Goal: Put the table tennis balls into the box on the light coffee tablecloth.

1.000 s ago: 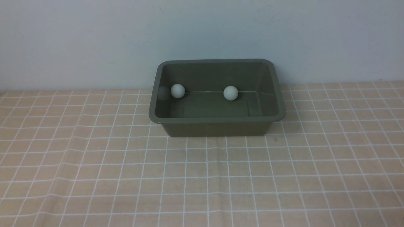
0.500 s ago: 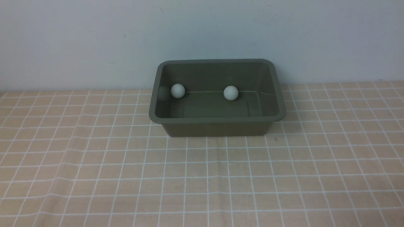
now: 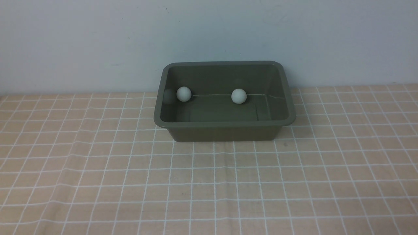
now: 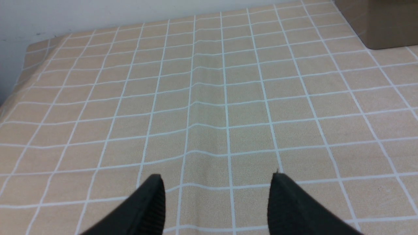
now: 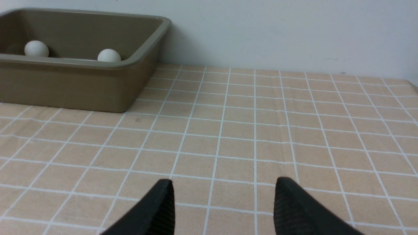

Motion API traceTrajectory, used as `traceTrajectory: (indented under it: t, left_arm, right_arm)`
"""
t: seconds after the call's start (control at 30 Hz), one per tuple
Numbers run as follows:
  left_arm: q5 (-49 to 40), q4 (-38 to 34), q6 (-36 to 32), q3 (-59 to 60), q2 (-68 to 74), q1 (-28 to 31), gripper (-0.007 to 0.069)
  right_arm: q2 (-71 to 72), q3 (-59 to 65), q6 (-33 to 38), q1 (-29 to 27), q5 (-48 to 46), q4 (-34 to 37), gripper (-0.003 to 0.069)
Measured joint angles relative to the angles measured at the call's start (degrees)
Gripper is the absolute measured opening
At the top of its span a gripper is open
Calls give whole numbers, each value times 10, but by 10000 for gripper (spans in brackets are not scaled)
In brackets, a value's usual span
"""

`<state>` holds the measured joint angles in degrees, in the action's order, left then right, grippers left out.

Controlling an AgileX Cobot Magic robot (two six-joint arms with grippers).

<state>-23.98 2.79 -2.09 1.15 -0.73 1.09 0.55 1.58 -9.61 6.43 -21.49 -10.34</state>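
The box (image 3: 224, 101), a dark olive-green tub, sits in the upper middle of the front view, on the light coffee tablecloth (image 3: 209, 182) and close to the pale wall (image 3: 98, 42) behind. Two table tennis balls lie inside it along the far edge of its floor: the left ball (image 3: 184, 94) near the left wall, which shows a faint reflection of it, and the right ball (image 3: 238, 96) about mid-width. They are well apart. No third ball shows in any view. No brand, label or writing can be read on the balls, the box or the cloth.

In the left wrist view the left gripper (image 4: 217, 195) hangs over bare cloth, its black fingers (image 4: 153, 202) spread apart with nothing between them; a corner of the box shows at the upper right of that frame. In the right wrist view the right gripper (image 5: 223, 199) likewise stands parted and empty over the cloth, with the box and both balls at the upper left of the frame.
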Motion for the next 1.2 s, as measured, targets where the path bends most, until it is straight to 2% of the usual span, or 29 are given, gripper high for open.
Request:
traceTrajectory:
  t: [0.47,0.7,1.2]
  left_arm:
    - [0,0,0,0,0,0,351]
    - [2,0,0,0,0,0,351]
    - [2,0,0,0,0,0,351]
  right_arm:
    - [0,-1,5,0,-2,19,383]
    - [0,-1,92,0,-2,78,383]
    - [0,-1,106,0,-5,90,383]
